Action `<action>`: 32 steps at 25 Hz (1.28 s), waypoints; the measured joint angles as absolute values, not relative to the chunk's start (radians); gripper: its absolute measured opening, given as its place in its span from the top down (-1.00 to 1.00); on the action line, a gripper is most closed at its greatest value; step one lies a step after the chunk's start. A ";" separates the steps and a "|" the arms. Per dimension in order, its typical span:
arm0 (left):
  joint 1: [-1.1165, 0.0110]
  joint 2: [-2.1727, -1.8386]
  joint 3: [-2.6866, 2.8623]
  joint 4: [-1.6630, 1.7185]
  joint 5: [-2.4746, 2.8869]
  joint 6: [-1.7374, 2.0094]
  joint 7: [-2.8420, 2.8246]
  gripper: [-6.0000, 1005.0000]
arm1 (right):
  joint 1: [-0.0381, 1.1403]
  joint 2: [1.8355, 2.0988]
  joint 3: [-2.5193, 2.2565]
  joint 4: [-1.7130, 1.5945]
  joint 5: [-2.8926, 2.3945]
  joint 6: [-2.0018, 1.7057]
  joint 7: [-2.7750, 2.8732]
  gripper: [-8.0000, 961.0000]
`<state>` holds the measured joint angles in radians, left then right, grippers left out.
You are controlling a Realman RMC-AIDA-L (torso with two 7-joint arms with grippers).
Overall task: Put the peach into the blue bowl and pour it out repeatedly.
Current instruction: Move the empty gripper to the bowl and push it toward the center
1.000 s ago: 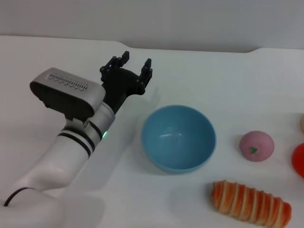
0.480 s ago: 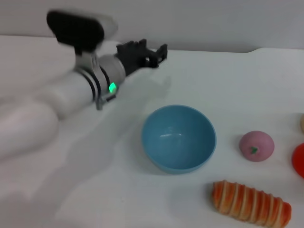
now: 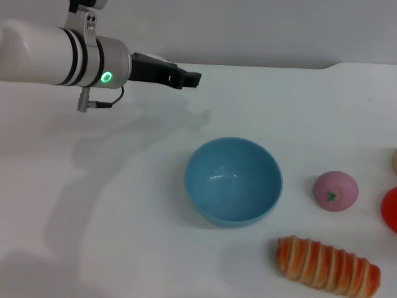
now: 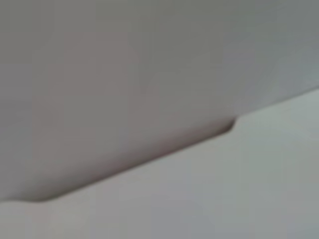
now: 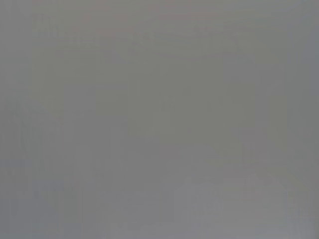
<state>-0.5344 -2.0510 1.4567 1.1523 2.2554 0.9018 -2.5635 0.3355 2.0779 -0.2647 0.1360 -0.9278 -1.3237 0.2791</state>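
Left arm stretched level high across the far left, left gripper [image 3: 189,79] pointing rightward, seen side-on, holding nothing.

Smooth, faintly glossy light-blue plastic on the blue bowl [image 3: 233,180]. Matt pink, soft-looking skin on the peach [image 3: 335,190]. Ridged, slightly shiny orange-and-cream surface on the striped bread toy [image 3: 327,264]. Glossy white shell on the left arm [image 3: 43,54]; matt white table [image 3: 124,217].

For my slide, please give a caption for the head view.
Left gripper raised beyond the empty blue bowl; peach on the table at the bowl's right.
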 joint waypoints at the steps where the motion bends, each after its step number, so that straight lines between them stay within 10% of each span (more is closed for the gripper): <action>1: -0.537 -2.051 1.449 1.153 2.255 0.922 -2.561 -0.09 | 0.336 2.078 -0.265 0.136 -0.927 -1.324 0.279 -0.30; 32: -0.570 -2.062 1.430 0.974 2.262 1.116 -2.528 -0.65 | 0.344 2.077 -0.262 0.135 -0.925 -1.265 0.279 -0.30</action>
